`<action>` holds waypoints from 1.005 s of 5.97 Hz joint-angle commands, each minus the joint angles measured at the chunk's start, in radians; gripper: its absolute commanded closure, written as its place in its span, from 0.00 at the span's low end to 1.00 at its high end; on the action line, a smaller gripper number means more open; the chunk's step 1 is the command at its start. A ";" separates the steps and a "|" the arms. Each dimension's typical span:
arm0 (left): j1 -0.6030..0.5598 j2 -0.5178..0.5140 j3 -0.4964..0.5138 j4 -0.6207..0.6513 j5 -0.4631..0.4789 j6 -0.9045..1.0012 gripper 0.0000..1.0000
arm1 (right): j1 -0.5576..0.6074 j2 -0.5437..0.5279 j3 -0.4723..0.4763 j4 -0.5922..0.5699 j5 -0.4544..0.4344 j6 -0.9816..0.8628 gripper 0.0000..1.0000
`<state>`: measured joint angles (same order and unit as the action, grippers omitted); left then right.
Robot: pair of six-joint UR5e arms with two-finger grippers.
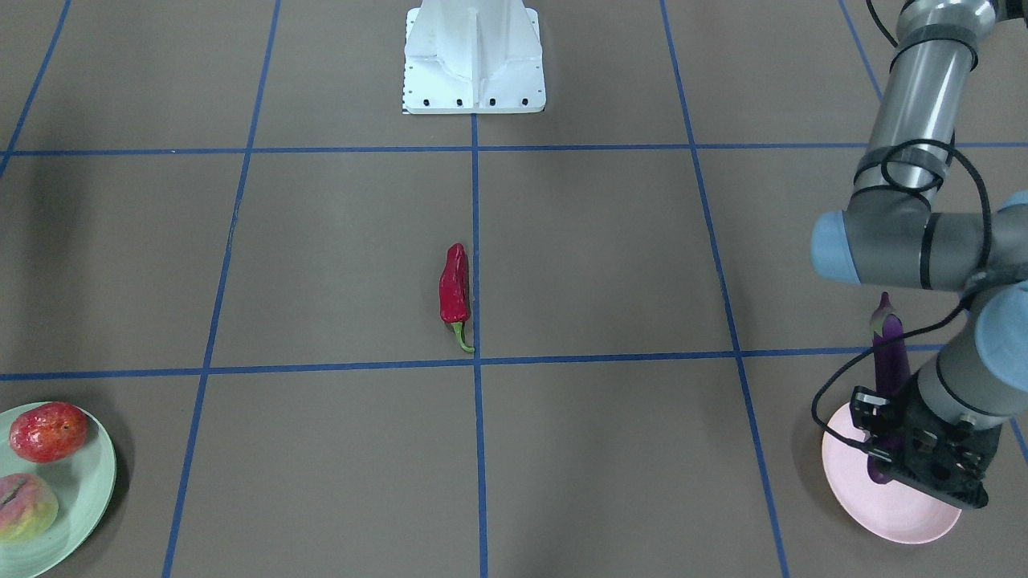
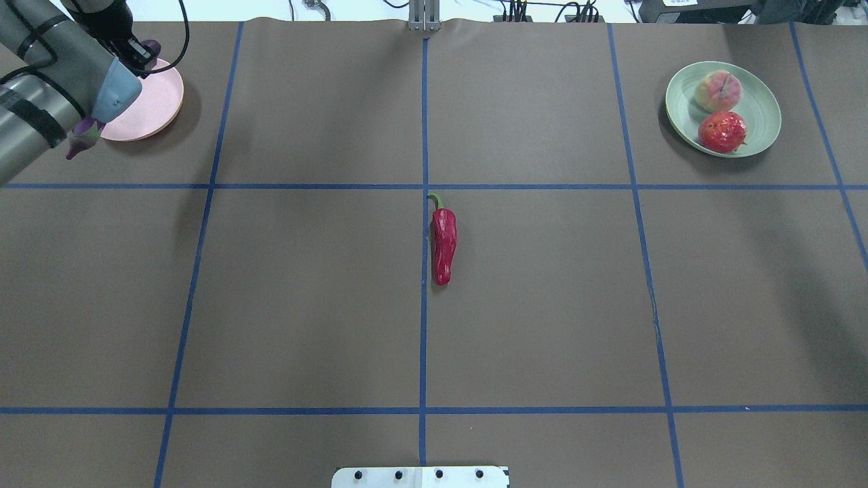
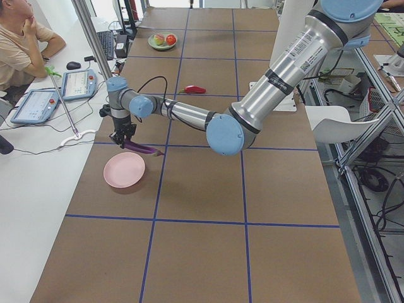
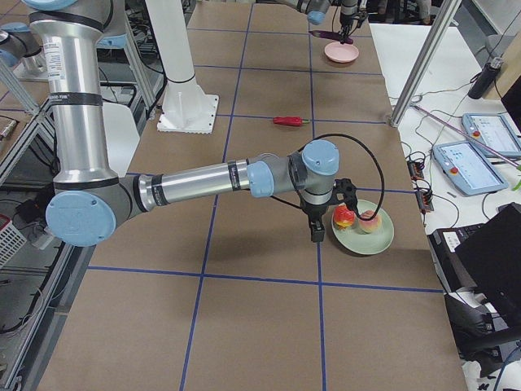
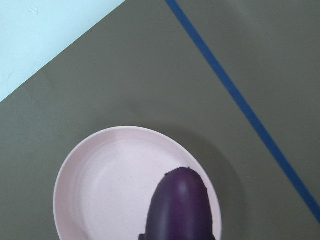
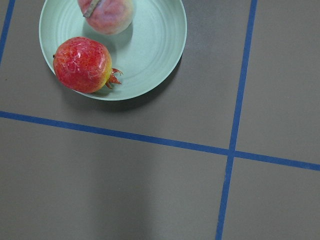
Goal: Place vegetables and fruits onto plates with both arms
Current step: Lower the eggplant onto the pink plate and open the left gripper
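Observation:
My left gripper point(image 1: 883, 445) is shut on the long purple eggplant point(image 1: 888, 353), holding it over the pale pink plate point(image 1: 899, 506). In the left wrist view the eggplant's rounded end point(image 5: 180, 205) hangs above the pink plate point(image 5: 110, 180). The red chili pepper point(image 2: 444, 244) lies on the table's centre line. The peach point(image 2: 719, 90) and the red-orange fruit point(image 2: 722, 131) sit on the mint green plate point(image 2: 763, 112). My right gripper point(image 4: 316, 230) hangs beside that plate, and it is wide open.
The white base block point(image 1: 474, 56) stands at the robot's edge of the table. Blue tape lines divide the brown tabletop. A person point(image 3: 19, 44) sits at a side desk with tablets beyond the pink plate's end.

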<state>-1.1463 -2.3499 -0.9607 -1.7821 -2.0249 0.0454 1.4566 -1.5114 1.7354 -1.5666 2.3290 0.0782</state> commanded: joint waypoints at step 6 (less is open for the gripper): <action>0.048 -0.108 0.217 -0.166 0.173 -0.044 0.09 | -0.009 0.007 0.007 0.000 0.001 0.008 0.00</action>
<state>-1.0877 -2.4574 -0.7110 -1.9525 -1.8468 0.0058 1.4489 -1.5059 1.7421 -1.5662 2.3301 0.0858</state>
